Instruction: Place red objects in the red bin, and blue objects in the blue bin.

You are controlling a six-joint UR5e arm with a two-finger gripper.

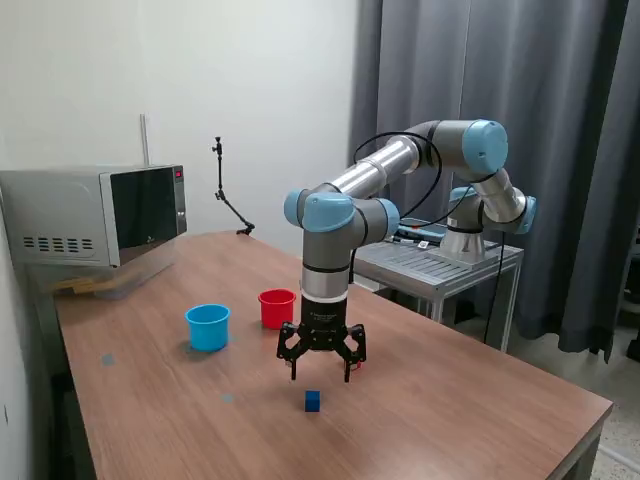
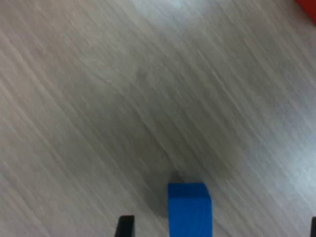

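My gripper (image 1: 321,376) hangs open just above the wooden table (image 1: 150,410), fingers spread wide and holding nothing. One dark-blue cube (image 1: 313,401) lies on the table just in front of it; in the wrist view this cube (image 2: 189,210) sits between the two fingertips, a little nearer the left one, at the bottom frame edge. A sliver of something red (image 1: 357,366) peeks out behind the gripper, and it shows again as a red corner (image 2: 308,7) in the wrist view. The red cup (image 1: 277,308) and the light-blue cup (image 1: 208,327) stand upright side by side, behind the gripper toward the exterior view's left.
A microwave (image 1: 95,213) sits at the table's far corner on the exterior view's left. A thin black stand (image 1: 228,195) rises at the back edge. The arm's base stands on a metal cart (image 1: 440,262) beyond the table's right side.
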